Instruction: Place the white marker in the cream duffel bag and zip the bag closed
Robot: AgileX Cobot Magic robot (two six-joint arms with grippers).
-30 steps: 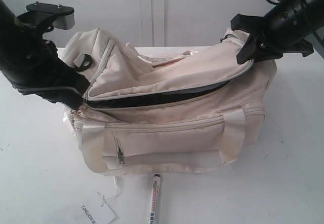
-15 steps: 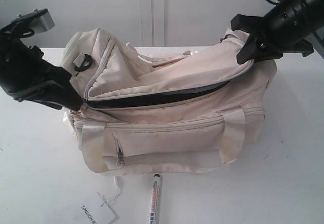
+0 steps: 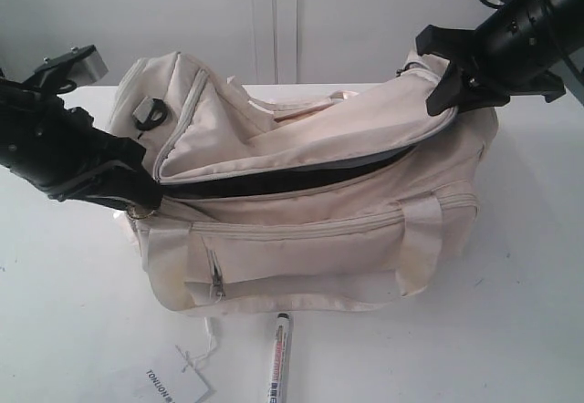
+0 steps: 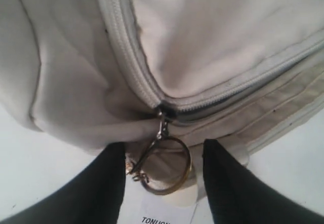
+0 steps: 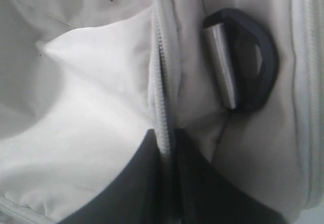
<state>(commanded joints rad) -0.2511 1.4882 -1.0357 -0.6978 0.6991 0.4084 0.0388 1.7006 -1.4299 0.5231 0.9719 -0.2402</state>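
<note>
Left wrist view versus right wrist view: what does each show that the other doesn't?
Left wrist only: the gold ring pull hanging between the fingers of the open left gripper, and a paper tag. Right wrist only: a black strap ring, and the right gripper pinching the zip edge. Both: the bag, its cream fabric and zip.
</note>
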